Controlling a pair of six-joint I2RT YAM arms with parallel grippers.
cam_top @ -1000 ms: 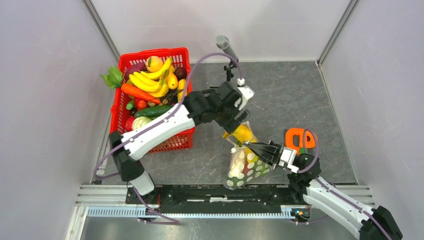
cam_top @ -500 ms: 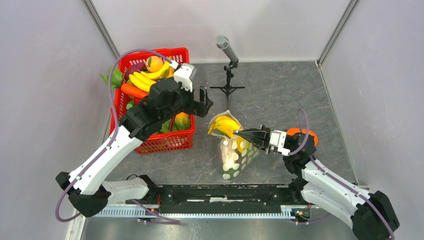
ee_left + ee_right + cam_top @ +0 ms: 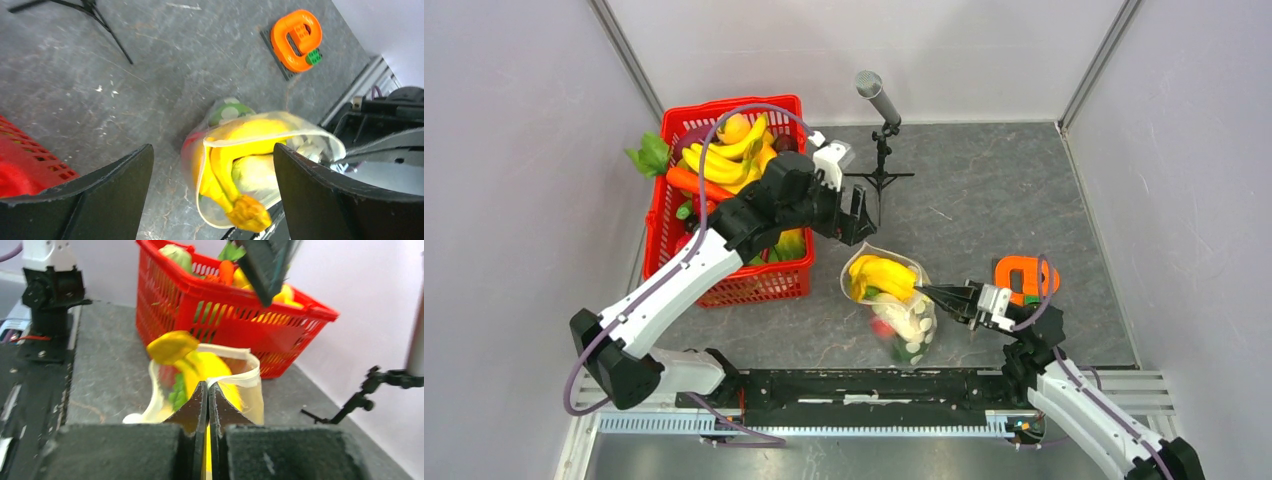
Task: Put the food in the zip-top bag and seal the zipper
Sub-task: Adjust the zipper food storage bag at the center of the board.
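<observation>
The clear dotted zip-top bag [image 3: 902, 318] stands on the table with its mouth open. Yellow bananas [image 3: 882, 276] stick out of it, over red and green pieces. My right gripper [image 3: 921, 291] is shut on the bag's white zipper strip [image 3: 231, 382] at the mouth's right edge. My left gripper [image 3: 858, 212] is open and empty, just above and left of the bag's mouth. In the left wrist view the bananas [image 3: 235, 165] and the bag's rim [image 3: 260, 134] lie between and below the open fingers [image 3: 107, 192]. More food [image 3: 724, 160] fills the red basket.
The red lattice basket [image 3: 754, 285] stands at the left. A microphone on a small tripod [image 3: 880, 105] stands behind the bag. An orange ring toy on a dark plate [image 3: 1021, 277] lies right of the right gripper. Grey walls close in both sides.
The left gripper released the bananas into the bag, swung to the basket, and has come back toward the bag, open. The right gripper kept its hold; the bag shifted and its mouth stands wider.
</observation>
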